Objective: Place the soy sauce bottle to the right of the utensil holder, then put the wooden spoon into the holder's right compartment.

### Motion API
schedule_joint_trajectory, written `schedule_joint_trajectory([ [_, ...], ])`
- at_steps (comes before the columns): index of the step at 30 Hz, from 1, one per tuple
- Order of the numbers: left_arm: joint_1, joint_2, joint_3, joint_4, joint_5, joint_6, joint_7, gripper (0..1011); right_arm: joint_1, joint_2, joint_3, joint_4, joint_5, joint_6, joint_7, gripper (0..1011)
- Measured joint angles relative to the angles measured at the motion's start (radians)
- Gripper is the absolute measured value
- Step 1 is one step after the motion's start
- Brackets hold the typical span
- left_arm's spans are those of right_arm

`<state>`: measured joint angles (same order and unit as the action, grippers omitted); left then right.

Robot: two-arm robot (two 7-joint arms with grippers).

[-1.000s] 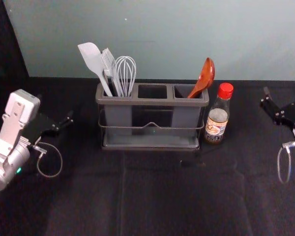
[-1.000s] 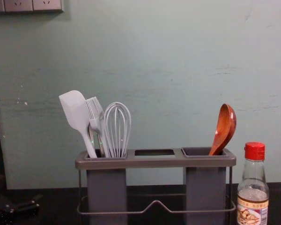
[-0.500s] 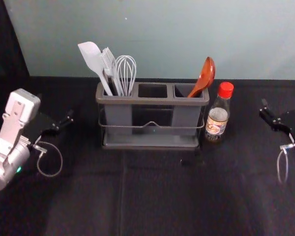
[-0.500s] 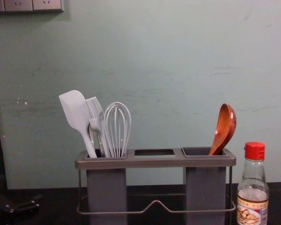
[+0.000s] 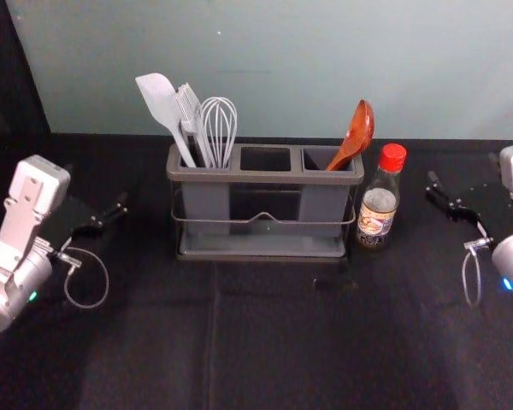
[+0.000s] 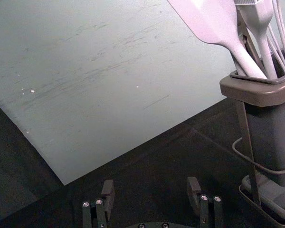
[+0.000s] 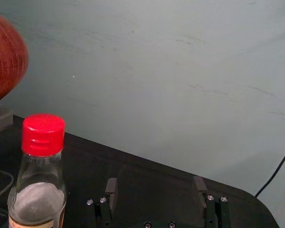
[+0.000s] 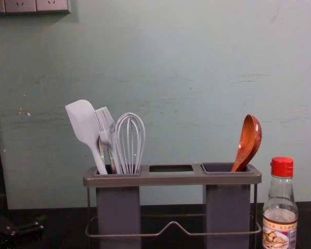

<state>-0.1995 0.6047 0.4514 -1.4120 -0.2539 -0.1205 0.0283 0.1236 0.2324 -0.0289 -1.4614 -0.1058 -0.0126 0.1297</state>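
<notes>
The soy sauce bottle with its red cap stands upright just right of the grey utensil holder. In the holder's right compartment leans the wooden spoon, bowl up; the chest view also shows the spoon there. My right gripper is off to the right of the bottle. In its wrist view, the right gripper is open and empty, with the bottle beside it. My left gripper stays parked left of the holder; in its wrist view the left gripper is open, nothing between its fingers.
A white spatula, a brush and a whisk stand in the holder's left compartment. A wall rises behind the dark-covered table. Black cloth lies between the holder and each arm.
My right gripper has moved inward, to the left, and now peeks in at the chest view's right edge. The left arm, bottle, spoon and holder have not moved.
</notes>
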Motion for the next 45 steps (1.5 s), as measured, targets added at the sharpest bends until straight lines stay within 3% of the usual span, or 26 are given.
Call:
schedule_joint_trajectory([
  [7, 0.000, 0.000, 0.000, 0.000, 0.000, 0.000, 0.000, 1005, 0.022, -0.011, -0.008, 0.017, -0.006, -0.008, 0.000, 1002],
  [45, 0.000, 0.000, 0.000, 0.000, 0.000, 0.000, 0.000, 1005, 0.017, -0.007, -0.007, 0.013, -0.006, -0.008, -0.001, 1002],
])
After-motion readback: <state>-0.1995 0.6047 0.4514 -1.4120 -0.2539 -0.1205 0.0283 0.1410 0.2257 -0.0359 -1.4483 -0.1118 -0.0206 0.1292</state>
